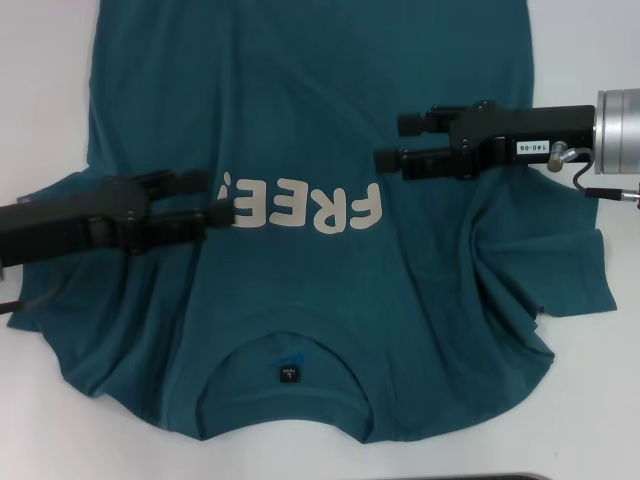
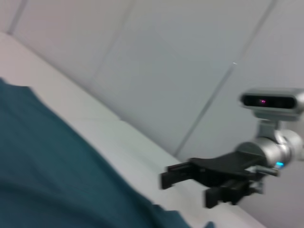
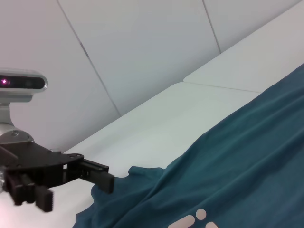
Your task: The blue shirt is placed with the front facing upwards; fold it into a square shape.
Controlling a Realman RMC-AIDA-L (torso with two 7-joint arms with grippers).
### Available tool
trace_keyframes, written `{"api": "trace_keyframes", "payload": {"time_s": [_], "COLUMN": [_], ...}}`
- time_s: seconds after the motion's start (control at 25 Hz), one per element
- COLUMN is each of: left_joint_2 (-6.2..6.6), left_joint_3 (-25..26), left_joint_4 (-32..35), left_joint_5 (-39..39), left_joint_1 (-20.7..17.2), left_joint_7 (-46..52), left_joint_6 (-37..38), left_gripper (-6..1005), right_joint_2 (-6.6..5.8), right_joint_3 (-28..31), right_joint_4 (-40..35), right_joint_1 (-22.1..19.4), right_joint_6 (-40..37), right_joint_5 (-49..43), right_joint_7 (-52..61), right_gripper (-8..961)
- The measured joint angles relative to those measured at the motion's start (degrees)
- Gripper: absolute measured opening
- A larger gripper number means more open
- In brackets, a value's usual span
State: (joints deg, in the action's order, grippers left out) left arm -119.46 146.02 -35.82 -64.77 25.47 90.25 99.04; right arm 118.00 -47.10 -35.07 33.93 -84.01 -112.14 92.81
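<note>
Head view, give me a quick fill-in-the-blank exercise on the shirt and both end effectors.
1. The shirt is colored ____.
2. Its white lettering spells ____.
3. The black neck label lies at the edge ____ the robot.
4. The left end effector and right end effector both have ____ jaws.

Missing: teal-blue; FREE!; nearest; open

Blue shirt (image 1: 300, 130): far hem cut off by the head view's edge. "FREE!" lettering (image 1: 310, 207): left end (the exclamation mark) partly covered by left gripper (image 1: 215, 200). Neck label (image 1: 288, 374): print illegible.
</note>
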Motion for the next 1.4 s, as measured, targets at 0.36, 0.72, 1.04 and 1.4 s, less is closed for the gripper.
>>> {"api": "trace_keyframes", "payload": {"time_s": [0.36,0.72,1.04,1.4], "left_joint_2": [3.7,5.92,6.91,7.9], "left_joint_3": [3.04,4.87,6.51,6.52], "left_joint_4": [-0.08,-0.07,-0.11,0.37], "left_joint_5": [-0.05,1.14,1.23,3.46], "left_joint_1": [-3.12,-5.73,-8.11,-9.6], "left_joint_7": [5.52,9.09,11.3,13.09], "left_joint_6": [-2.54,-3.52,-4.97,-8.3], "left_gripper": [873,873,872,872], "right_joint_2": [0.38,0.38,0.28,0.01], "right_joint_3": [0.17,0.26,0.26,0.26], "right_joint_4": [-0.27,-0.42,-0.44,-0.44], "right_joint_1": [0.0,0.26,0.7,0.7], "right_joint_6": [0.15,0.16,0.15,-0.13], "right_joint_5": [0.18,0.42,0.45,0.44], "right_joint_7": [0.0,0.0,0.0,0.0], "right_gripper": [856,855,855,854]}}
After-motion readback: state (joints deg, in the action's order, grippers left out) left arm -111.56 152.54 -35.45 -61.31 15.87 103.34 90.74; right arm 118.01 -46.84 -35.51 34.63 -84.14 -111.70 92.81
